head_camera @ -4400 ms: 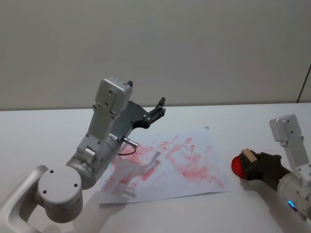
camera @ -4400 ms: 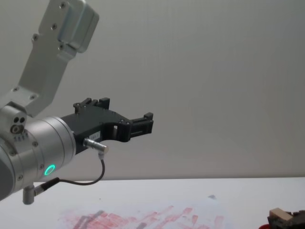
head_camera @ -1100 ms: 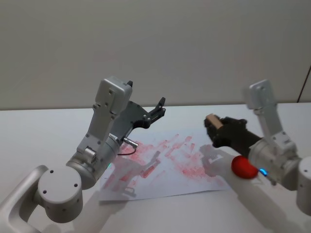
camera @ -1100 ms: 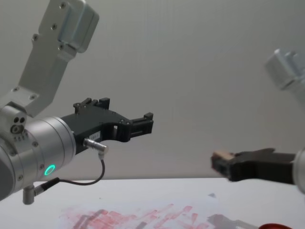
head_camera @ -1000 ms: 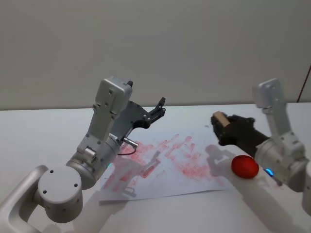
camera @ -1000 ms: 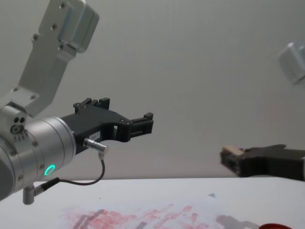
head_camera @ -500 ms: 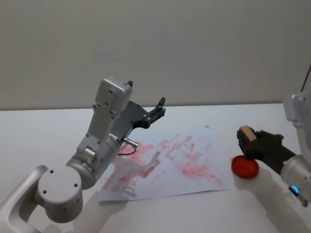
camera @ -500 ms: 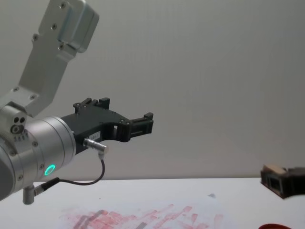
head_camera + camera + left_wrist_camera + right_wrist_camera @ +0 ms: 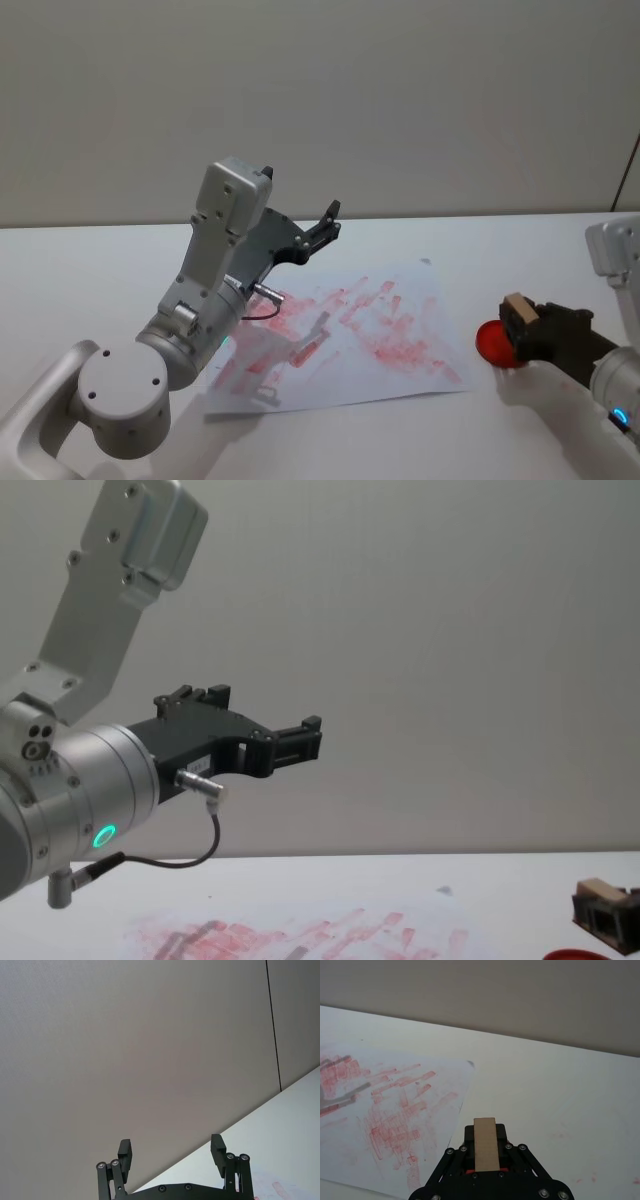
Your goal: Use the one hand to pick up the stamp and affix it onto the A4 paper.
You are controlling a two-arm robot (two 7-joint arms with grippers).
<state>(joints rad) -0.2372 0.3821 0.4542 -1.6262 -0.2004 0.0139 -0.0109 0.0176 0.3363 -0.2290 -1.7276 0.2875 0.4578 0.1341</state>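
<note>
My right gripper (image 9: pixel 523 332) is shut on the stamp (image 9: pixel 517 310), a small pale wooden block (image 9: pixel 485 1143) held upright between the black jaws. It hovers low over a red round pad (image 9: pixel 493 346) on the table, just right of the A4 paper (image 9: pixel 350 335). The paper lies flat, covered in smeared red prints (image 9: pixel 385 1105). The stamp (image 9: pixel 600 888) also shows at the chest view's lower right edge. My left gripper (image 9: pixel 326 222) is raised above the paper's far left part, open (image 9: pixel 170 1152) and holding nothing.
The white table (image 9: pixel 90 270) spreads around the paper, with bare surface to the left and behind. A plain grey wall (image 9: pixel 400 100) stands behind it. The left arm's big silver wrist (image 9: pixel 70 800) looms at the chest view's left.
My right gripper has carried the stamp from above the paper's right part back to the right and down over the red pad. The left arm has not moved.
</note>
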